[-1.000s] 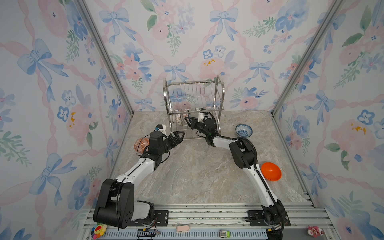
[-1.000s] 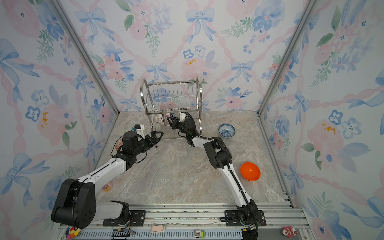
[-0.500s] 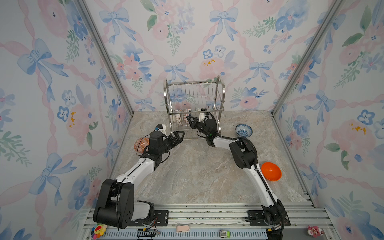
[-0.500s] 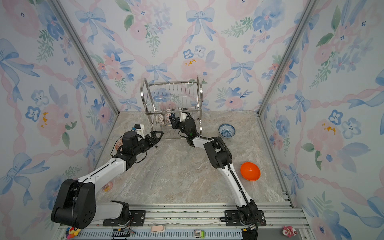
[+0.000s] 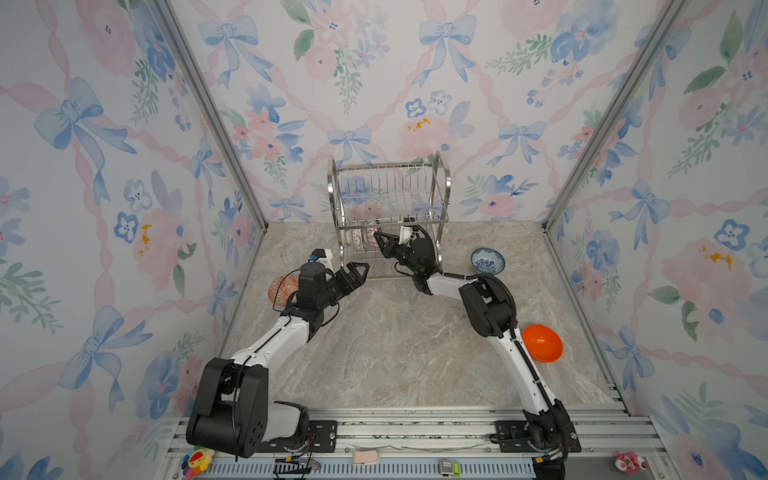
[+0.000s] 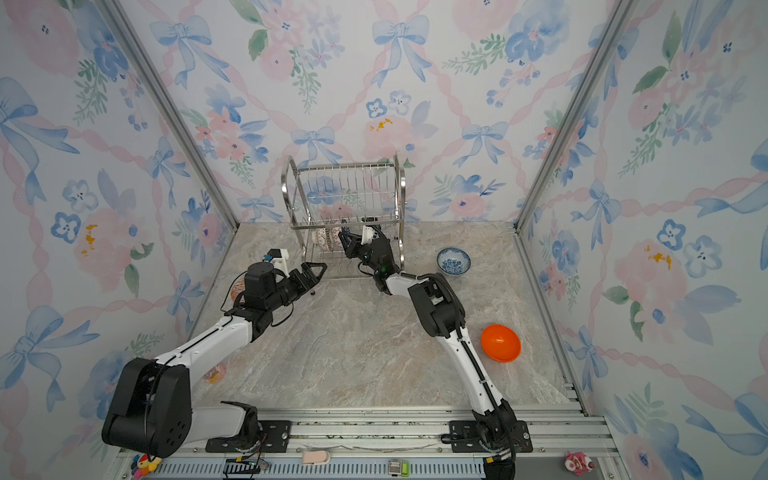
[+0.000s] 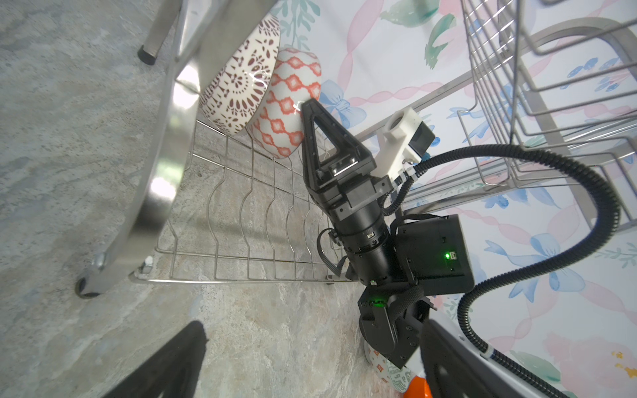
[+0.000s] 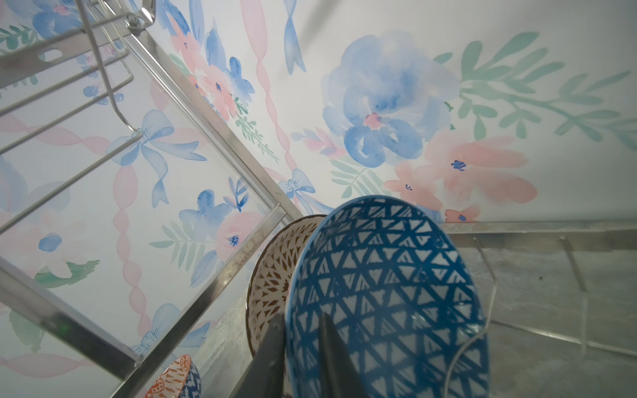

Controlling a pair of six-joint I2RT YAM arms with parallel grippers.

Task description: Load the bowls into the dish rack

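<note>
A lattice bowl [image 7: 286,103], orange-on-white outside and blue-lined within, stands on edge in the lower tier of the rack [image 5: 388,168]. It leans against a brown-patterned bowl [image 7: 241,79] slotted beside it. The right gripper [image 8: 300,322] straddles the rim, one finger inside and one outside, jaws narrow. Whether they pinch the rim or merely flank it cannot be told.

The rack sits at 12 o'clock on the table [image 5: 395,365], close to the back wall. The left gripper [image 5: 360,276] hangs empty, jaws spread wide, just off the rack's front-left leg at about 10 o'clock. More wait on the table, among them a blue-and-white bowl [image 5: 488,260] at 2 o'clock, an orange bowl [image 5: 542,343] at 4 o'clock, and a patterned bowl [image 5: 281,289] at 9 o'clock, partly hidden under the left arm.

The step in hand looks to be the release. Done well, it likely means letting the bowl's foot settle between two floor wires, its weight on its neighbour, before the jaws part. The fingers would then draw straight back along the rim, low enough to miss the upper tier. A sideways tug could topple both bowls.
</note>
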